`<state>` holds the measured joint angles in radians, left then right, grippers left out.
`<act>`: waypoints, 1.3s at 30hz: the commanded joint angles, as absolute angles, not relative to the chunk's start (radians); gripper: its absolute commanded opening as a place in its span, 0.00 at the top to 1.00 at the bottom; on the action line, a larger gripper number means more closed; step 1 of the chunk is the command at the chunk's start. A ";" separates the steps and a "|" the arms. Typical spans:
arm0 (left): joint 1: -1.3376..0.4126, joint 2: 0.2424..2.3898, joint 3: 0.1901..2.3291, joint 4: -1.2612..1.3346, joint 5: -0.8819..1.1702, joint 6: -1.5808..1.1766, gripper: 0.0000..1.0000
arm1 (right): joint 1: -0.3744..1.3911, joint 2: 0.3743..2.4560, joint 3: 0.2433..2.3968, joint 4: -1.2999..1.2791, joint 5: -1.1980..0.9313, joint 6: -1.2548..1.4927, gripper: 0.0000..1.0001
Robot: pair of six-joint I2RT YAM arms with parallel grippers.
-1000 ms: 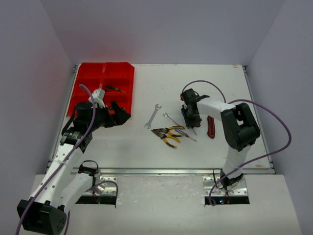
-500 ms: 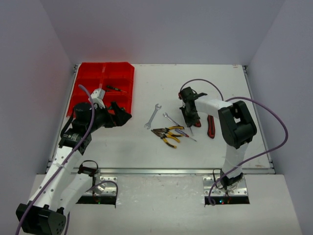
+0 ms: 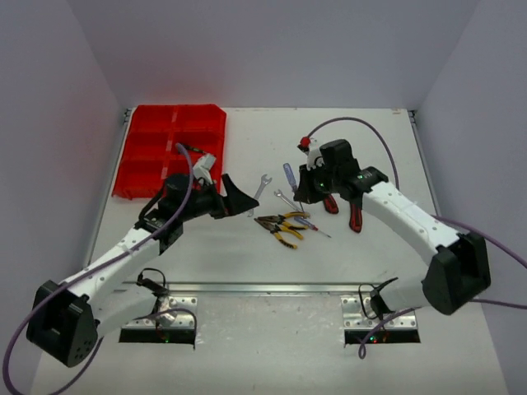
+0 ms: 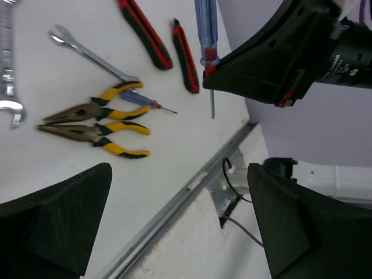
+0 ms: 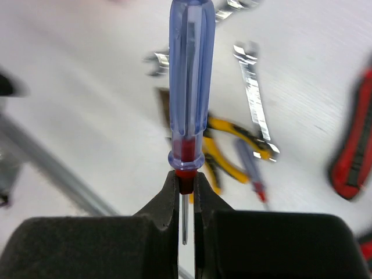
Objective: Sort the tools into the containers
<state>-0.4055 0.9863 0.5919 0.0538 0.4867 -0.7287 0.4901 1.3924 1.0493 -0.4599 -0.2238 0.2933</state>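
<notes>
My right gripper [image 3: 301,192] is shut on a blue-red screwdriver [image 3: 289,176] and holds it above the table. In the right wrist view the fingertips [image 5: 185,183] pinch its red collar, and the blue handle [image 5: 190,75] points away. My left gripper [image 3: 230,198] is open and empty, beside the red organiser tray [image 3: 148,156]. On the table lie two silver wrenches [image 3: 257,195] [image 3: 288,200], yellow-black pliers [image 3: 282,226], a small screwdriver [image 3: 314,227] and red-black cutters [image 3: 356,214]. The left wrist view shows the pliers [image 4: 93,125], a wrench [image 4: 93,55], the cutters [image 4: 145,35] and the held screwdriver [image 4: 206,29].
One small screwdriver [image 3: 195,149] lies in a tray compartment. A metal rail [image 3: 272,288] runs along the table's near edge. Purple cables loop over both arms. White walls close in the table on three sides.
My right gripper has risen from the table with the blue-red screwdriver in it. My left arm has swung right, away from the tray and towards the tools.
</notes>
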 commanded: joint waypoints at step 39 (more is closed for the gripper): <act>-0.201 1.493 1.350 -0.085 -0.312 -0.840 1.00 | 0.491 0.958 0.851 -0.356 -0.289 0.444 0.01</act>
<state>-0.2631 1.3662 1.2604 -0.0377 -0.0362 -0.8202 0.4934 0.9680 0.8545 -0.3479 -0.3386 0.4681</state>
